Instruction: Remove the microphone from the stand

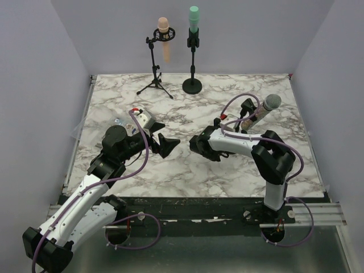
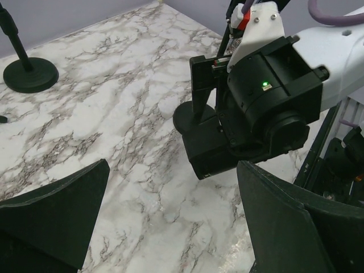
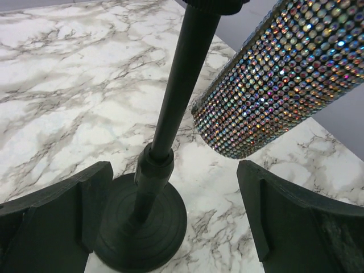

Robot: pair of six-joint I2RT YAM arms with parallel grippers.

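Observation:
A rhinestone-covered microphone (image 1: 264,111) with a silver grille sits tilted in a black stand (image 1: 247,108) at the right of the marble table. In the right wrist view its sparkly body (image 3: 284,85) hangs above and to the right of the stand's pole (image 3: 176,85) and round base (image 3: 142,227). My right gripper (image 1: 242,120) is open, by the stand; its gap (image 3: 170,227) is empty, well above the base, and the microphone is above it, untouched. My left gripper (image 1: 165,136) is open and empty at the table's middle (image 2: 170,227), pointing at the right arm.
A peach microphone (image 1: 165,37) on a tripod stand (image 1: 154,85) and a green microphone (image 1: 194,20) on a round-base stand (image 1: 192,86) are at the back. The right arm's black wrist (image 2: 256,114) is close in front of my left gripper. Grey walls enclose the table.

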